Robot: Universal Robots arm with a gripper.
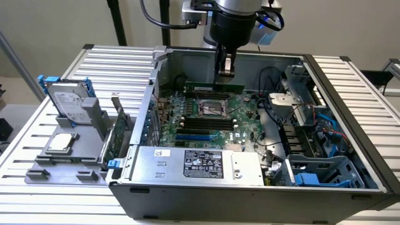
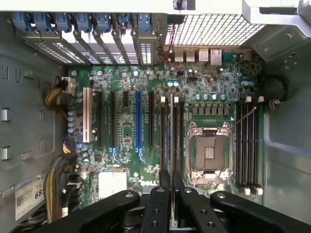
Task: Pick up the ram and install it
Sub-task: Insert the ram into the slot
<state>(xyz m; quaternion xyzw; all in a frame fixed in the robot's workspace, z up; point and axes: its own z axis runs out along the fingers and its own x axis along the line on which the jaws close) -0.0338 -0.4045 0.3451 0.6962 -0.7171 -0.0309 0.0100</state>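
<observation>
Pincer (image 2: 171,177) clamped on the ram (image 1: 214,87), holding it on edge over the motherboard (image 2: 126,145) slots beside the processor socket (image 2: 209,153), inside an open computer case (image 1: 250,201).

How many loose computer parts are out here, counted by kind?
Hard drive: 1
Silver chip: 1
Expansion card: 1
Ram, held in the gripper: 1
Total: 4

Ram (image 2: 171,138) edge-on, chips hidden; arm (image 1: 234,16) cut off at exterior view's top.
</observation>
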